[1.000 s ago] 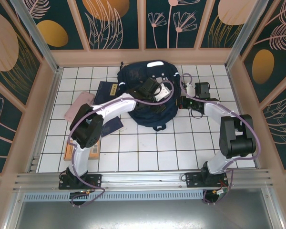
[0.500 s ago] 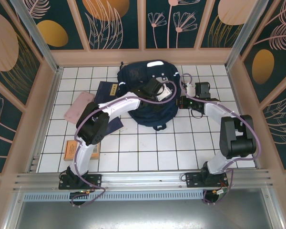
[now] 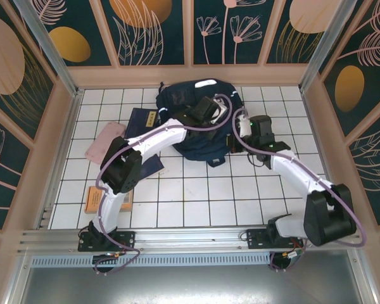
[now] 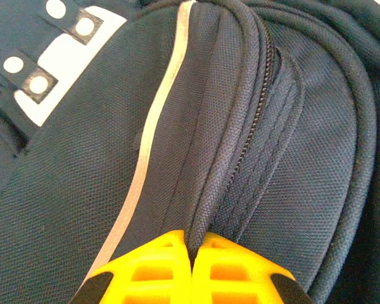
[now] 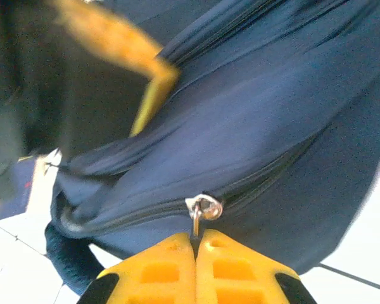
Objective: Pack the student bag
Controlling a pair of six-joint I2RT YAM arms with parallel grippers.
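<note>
Bag [image 3: 199, 147]: lay at 12 o'clock on the table [image 3: 177, 190], beyond both arms.
Zip pull [image 5: 203, 208]: pinched by right gripper [image 5: 196, 250], jaws clenched.
Left gripper [image 4: 191, 253]: clamped on bag fabric beside zip [image 4: 256, 120].
Advice: hold fabric taut; draw pull steadily along the track, without lifting bag.

- The left arm [image 3: 145, 145] reaches forward from its base, then bends right at the elbow.
- The left gripper [image 4: 191, 244] has its yellow fingers pressed together, pinching a raised seam [image 4: 206, 196] of the student bag [image 4: 82, 190].
- The right arm [image 3: 297, 174] arcs forward and to the left.
- The right gripper [image 5: 196, 244] has its yellow fingers closed on the zipper pull [image 5: 202, 208].
</note>
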